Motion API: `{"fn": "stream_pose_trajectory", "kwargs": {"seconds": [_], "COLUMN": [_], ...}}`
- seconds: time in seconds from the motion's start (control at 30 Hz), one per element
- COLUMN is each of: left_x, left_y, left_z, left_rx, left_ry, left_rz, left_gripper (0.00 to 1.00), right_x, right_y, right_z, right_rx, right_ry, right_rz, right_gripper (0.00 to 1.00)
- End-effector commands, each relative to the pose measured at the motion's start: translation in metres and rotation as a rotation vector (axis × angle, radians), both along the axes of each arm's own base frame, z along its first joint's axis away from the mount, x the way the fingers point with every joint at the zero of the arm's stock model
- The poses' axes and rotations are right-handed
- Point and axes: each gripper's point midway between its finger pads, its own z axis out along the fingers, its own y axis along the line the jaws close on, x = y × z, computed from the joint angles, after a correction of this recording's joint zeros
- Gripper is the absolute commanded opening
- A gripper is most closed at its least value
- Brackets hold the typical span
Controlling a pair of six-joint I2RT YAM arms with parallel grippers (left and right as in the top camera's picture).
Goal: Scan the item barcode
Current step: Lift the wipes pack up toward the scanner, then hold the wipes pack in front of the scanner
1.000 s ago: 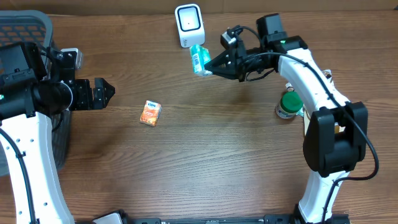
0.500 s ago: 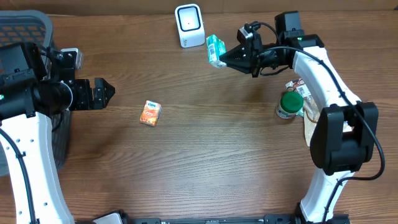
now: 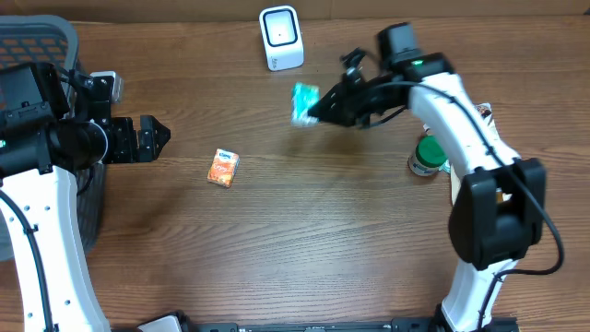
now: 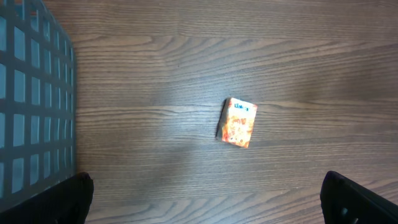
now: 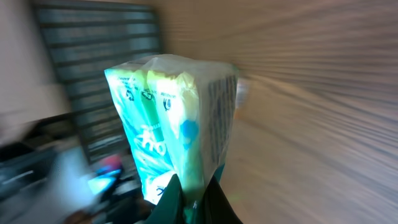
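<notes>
Overhead, L to R: grey basket point(image 3: 37, 37) at the table's point(image 3: 277, 249) 9 o'clock edge; left jaws just past it, spread wide, empty, pointing to 3 o'clock; small orange box point(image 3: 222, 168) flat on the wood, well apart from them toward 4 o'clock, also seen in the L wrist view; white scanner point(image 3: 281, 39) standing at the 12 o'clock edge; teal packet point(image 3: 304, 101) held up near the scanner, at abt 5 o'clock from it; right jaws pressed together on the packet's edge, reaching in from 3 o'clock; green-lidded jar point(image 3: 429, 155) further toward 4 o'clock.

Key relation: the packet sits at the 9 o'clock tip of the right jaws; the scanner lies toward 11 o'clock from it, near but not touching; the R arm is far nearer than the L. The packet's long axis looks roughly 12–6, though blur makes that approx. R wrist view: packet pinched by its bottom seam, a printed side panel facing the cam; can't tell if that's the barcode.

Judgement: step in hand is presenting the packet to the scanner; next move prob needs the coded face turned toward the scanner's front.
</notes>
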Motion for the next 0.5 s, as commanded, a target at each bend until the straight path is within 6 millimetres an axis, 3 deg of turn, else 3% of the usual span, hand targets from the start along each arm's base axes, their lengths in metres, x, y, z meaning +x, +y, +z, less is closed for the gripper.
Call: {"fn": "stream_pose_trajectory", "kwargs": {"seconds": [0.0, 0.1, 0.27, 0.33, 0.47], "left_x": [0.0, 0.0, 0.0, 0.0, 0.0], "left_y": [0.002, 0.002, 0.002, 0.002, 0.002], "left_z": [-0.003, -0.003, -0.003, -0.003, -0.003], "left_rx": [0.005, 0.005, 0.005, 0.005, 0.005], "left_ry": [0.006, 0.006, 0.006, 0.006, 0.005], "left_rz": [-0.008, -0.007, -0.008, -0.008, -0.007], "left_gripper": [0.99, 1.0, 0.99, 1.0, 1.0], "right_x": [0.02, 0.035, 0.071, 0.085, 0.115], "right_y": [-0.01, -0.021, -0.035, -0.032, -0.017], "right_z": [0.005, 0.035, 0.121, 0.149, 0.175], "right_rx": [-0.331, -0.561, -0.837, -0.915, -1.044], "right_ry": [-0.208, -0.357, -0.713, -0.876, -1.121], "right_rz": [-0.064, -0.132, -0.357, -0.414, -0.463], "right_gripper": [0.04, 0.04, 0.04, 0.04, 0.04]}}
